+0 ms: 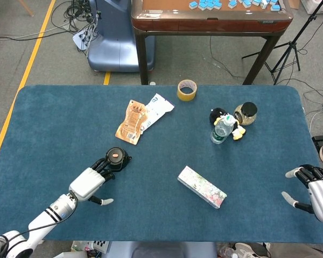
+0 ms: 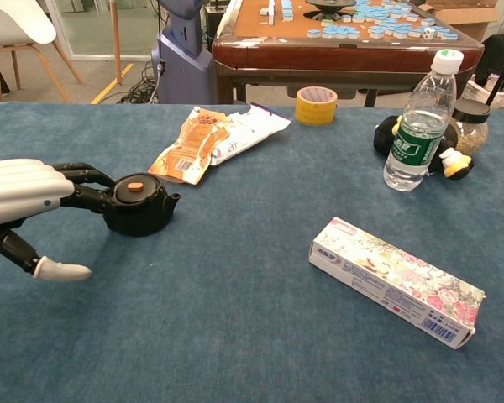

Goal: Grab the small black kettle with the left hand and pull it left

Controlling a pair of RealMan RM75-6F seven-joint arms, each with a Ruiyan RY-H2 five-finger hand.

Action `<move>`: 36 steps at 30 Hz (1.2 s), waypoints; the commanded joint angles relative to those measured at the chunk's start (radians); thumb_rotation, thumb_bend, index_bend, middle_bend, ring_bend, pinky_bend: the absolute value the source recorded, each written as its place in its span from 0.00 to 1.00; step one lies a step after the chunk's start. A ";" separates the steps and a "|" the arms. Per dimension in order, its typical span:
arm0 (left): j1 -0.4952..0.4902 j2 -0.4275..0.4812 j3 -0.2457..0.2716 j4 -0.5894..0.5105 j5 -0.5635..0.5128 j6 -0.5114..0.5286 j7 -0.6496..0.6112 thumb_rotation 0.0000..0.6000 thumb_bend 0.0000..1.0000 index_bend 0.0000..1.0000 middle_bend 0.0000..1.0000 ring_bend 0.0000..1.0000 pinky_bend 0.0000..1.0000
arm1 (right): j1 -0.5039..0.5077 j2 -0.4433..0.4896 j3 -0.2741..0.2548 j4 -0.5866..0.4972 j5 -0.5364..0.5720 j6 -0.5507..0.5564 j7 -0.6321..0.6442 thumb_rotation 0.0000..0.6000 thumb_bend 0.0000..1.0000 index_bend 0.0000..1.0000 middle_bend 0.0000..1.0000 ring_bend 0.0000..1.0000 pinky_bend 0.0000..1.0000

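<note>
Our left hand touches the kettle just below the snack bag, while our right hand rests open.

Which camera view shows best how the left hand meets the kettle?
The chest view: it shows from the side the left hand with its fingers reaching the kettle. The head view shows them from above, smaller, the contact being harder to judge.
</note>
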 commanded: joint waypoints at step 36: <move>0.025 -0.134 -0.097 -0.095 -0.218 0.080 0.327 0.23 0.15 0.30 0.31 0.23 0.00 | -0.024 -0.005 -0.008 0.047 0.022 0.004 0.048 1.00 0.20 0.41 0.41 0.26 0.28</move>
